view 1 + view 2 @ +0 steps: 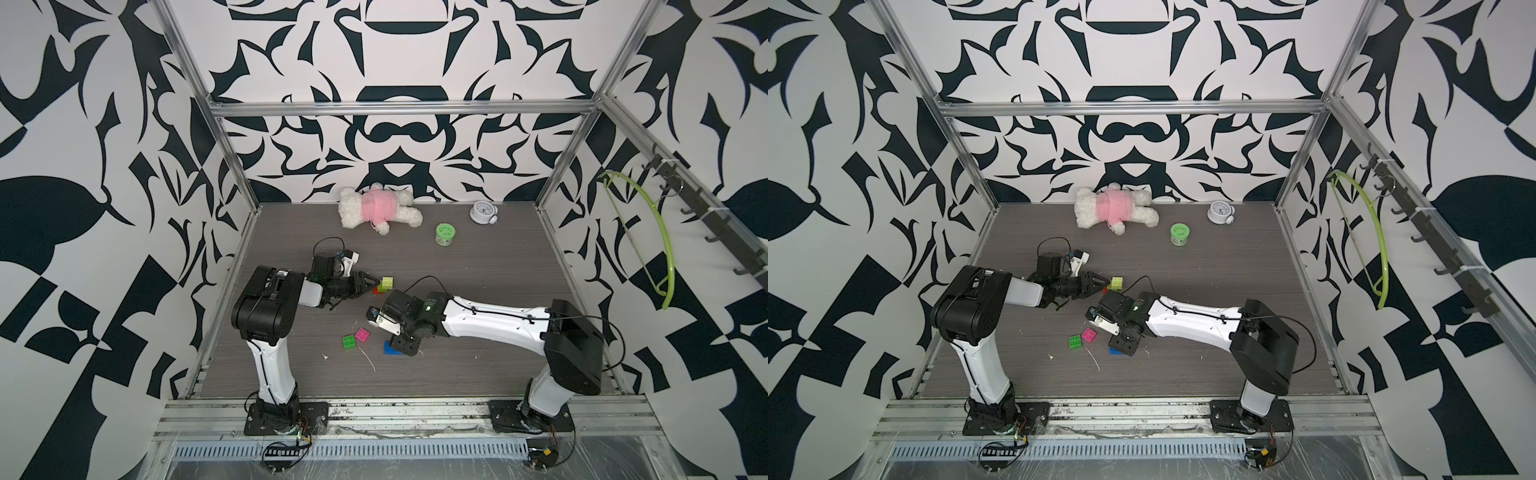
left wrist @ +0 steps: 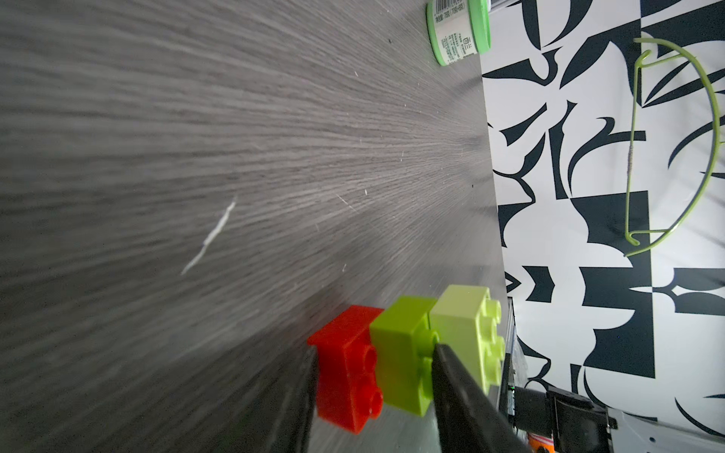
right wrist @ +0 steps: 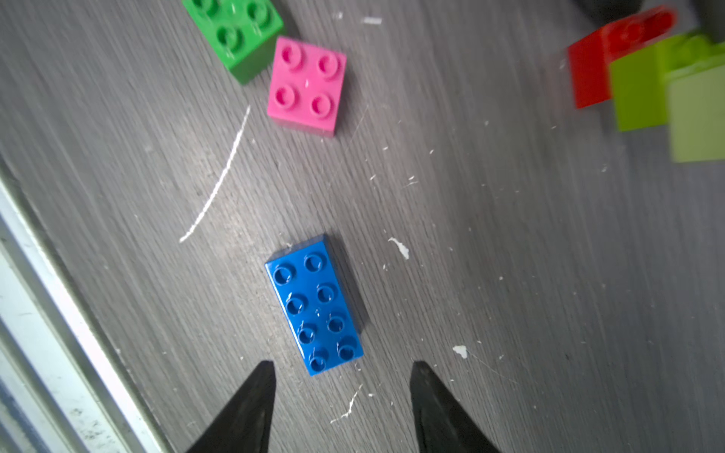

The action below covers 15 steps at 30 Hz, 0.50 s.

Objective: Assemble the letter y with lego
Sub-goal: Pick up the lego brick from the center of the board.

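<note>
While left jaws clamp brick stack [image 2: 404, 353], right jaws gape; blue brick [image 3: 314, 306] lengthwise between.

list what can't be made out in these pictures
Blue brick: in both top views mostly hidden under the open right gripper.
Red brick: in a top view only a sliver shows behind the left gripper.
Clock: top views, face too small to read.
Jar: left wrist view, cut off by the frame edge, label print too small.
Brick stack: right wrist view, blurred and cut off by the edge.
</note>
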{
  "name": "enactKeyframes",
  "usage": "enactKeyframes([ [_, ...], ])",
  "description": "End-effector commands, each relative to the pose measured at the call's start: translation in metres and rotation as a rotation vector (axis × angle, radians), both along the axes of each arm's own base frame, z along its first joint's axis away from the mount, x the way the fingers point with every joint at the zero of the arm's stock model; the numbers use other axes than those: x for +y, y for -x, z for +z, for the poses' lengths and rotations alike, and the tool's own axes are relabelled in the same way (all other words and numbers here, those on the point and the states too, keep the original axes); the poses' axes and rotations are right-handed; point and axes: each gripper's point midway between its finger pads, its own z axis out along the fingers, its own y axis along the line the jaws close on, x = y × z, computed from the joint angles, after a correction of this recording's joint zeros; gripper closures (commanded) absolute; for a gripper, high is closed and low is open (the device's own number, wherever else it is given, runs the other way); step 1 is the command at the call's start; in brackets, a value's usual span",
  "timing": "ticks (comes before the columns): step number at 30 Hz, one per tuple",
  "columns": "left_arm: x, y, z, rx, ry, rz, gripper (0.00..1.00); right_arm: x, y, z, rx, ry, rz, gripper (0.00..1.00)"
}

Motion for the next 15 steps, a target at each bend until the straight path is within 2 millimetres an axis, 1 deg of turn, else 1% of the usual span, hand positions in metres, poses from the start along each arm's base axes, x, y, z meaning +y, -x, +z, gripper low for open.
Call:
enactKeyframes([
  [1, 0.031, 0.048, -0.082, 0.303, -0.209, 0.08, 0.5, 0.009, -0.003, 0.01, -0.044, 0.01, 0.059, 0.4],
  [7, 0.031, 0.048, -0.082, 0.301, -0.211, 0.08, 0.5, 0.017, -0.005, -0.001, -0.04, 0.029, 0.097, 0.35],
  [15, 0.032, 0.048, -0.082, 0.3, -0.214, 0.081, 0.5, 0.027, -0.002, -0.017, 0.001, 0.032, 0.127, 0.37],
])
